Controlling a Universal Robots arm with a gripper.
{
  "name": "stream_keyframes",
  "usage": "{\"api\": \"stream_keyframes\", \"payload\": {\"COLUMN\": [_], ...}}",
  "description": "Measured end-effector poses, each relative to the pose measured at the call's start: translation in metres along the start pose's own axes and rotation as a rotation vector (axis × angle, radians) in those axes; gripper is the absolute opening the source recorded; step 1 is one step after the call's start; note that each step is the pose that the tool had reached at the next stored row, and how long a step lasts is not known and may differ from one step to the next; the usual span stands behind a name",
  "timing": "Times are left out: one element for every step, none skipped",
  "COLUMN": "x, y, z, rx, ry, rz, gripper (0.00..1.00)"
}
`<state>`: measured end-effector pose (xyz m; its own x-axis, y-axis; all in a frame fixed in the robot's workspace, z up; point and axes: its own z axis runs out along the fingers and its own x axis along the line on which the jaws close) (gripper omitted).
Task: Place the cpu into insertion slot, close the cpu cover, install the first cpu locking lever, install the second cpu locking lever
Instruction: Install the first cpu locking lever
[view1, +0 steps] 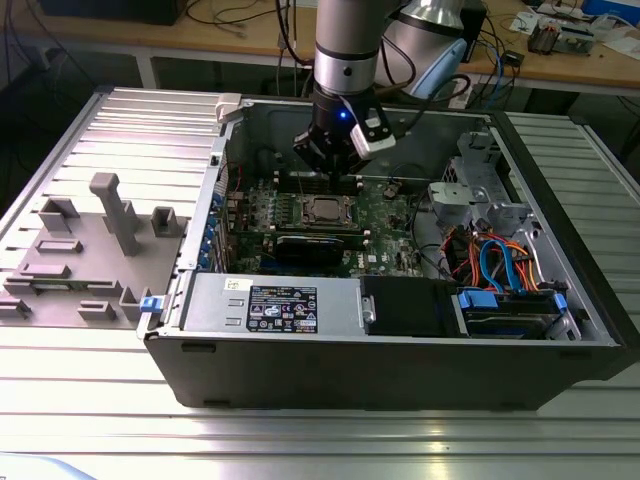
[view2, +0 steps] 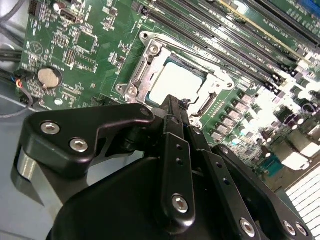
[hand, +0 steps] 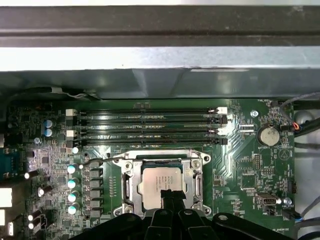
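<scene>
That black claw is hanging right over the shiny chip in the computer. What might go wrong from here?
The gripper sits just over the cpu, which lies in the socket under the cpu cover. A slip might scrape the chip or bend the thin frame. A sideways drift might also knock the memory sticks nearby.

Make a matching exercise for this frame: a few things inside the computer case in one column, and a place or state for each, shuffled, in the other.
Things:
1. cpu
2. cpu cover
3. coin battery
4. end effector

Places or states:
A. round silver disc on the green board, off to one side of the socket
B. seated in the socket, pale metal top showing
C. fingers together, tip just over the socket's edge
D. lying flat as a frame around the chip

Pairs: 1-B, 2-D, 3-A, 4-C
</scene>
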<state>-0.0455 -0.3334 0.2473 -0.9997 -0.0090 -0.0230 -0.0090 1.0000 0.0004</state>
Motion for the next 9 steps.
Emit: {"api": "stream_keyframes", "payload": {"x": [0.0000,0.0000,0.0000,0.0000,0.0000,0.0000,0.0000,0.0000,0.0000], "y": [0.0000,0.0000,0.0000,0.0000,0.0000,0.0000,0.0000,0.0000,0.0000], "z": [0.0001,0.0002,0.0003,0.0004,0.0004,0.0004,0.0004,0.0004,0.0004], "rx": [-0.0007,-0.0011,-0.0015,-0.0022,-0.0024,-0.0026,-0.0026,-0.0026,-0.0026], "ry": [0.0000,0.0000,0.0000,0.0000,0.0001,0.0001,0.0000,0.0001,0.0001], "rz": [-0.031,-0.050,-0.068,-0.099,-0.111,-0.114,-0.114,-0.114,-0.115], "gripper": [0.11,0.11,0.11,0.11,0.11,0.11,0.11,0.11,0.11]}}
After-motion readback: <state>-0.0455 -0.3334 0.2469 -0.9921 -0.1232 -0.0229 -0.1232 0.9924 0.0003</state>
